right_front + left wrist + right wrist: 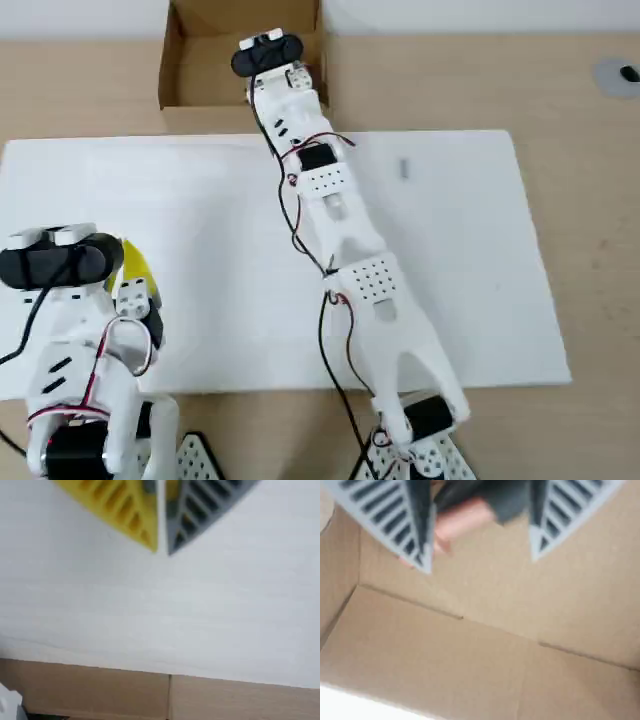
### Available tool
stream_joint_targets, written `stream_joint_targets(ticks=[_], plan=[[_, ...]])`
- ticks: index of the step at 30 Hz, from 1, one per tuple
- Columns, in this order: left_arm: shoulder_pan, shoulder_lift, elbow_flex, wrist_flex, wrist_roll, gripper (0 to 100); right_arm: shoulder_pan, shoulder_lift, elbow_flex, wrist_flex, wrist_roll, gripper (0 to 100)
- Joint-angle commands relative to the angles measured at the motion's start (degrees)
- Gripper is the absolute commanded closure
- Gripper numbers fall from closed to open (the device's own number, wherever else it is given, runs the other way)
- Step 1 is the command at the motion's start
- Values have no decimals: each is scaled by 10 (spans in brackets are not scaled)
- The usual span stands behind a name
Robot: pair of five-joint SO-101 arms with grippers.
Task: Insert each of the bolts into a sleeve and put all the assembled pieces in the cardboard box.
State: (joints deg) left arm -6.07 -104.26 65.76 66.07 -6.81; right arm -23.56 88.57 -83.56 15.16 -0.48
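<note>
Seen from above, a cardboard box (166, 72) stands open on the wooden table (585, 210), touching the far edge of a white board (200, 215). The right arm stretches diagonally across the board's middle and dips over the box's near wall.

Inside the box, the right gripper (481, 564) has its fingers spread wide. A blurred pink-and-dark piece (465, 522) shows between them, its pink end passing behind one finger (so it does not look pinched). Whether it touches the box floor cannot be told. The box walls stand close around the gripper.

The left gripper (161, 550) hangs low over the board near its front left corner. Its yellow finger (125, 512) and grey finger (200, 510) are almost together, gripping nothing. A wide stretch of board separates the two arms.
</note>
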Motion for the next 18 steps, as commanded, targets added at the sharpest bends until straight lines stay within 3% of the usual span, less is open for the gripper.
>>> stream_joint_targets(ticks=[1,6,10,18], plan=[[-5,-2,-4,-3,-4,994,7,-14,-68,31,5,833],[-5,-2,-4,0,-4,994,11,-44,-120,169,3,840],[-5,-1,1,1,-5,993,32,-148,-120,317,-22,989],[-5,-1,-1,1,-5,993,57,-272,-120,657,-107,988]])
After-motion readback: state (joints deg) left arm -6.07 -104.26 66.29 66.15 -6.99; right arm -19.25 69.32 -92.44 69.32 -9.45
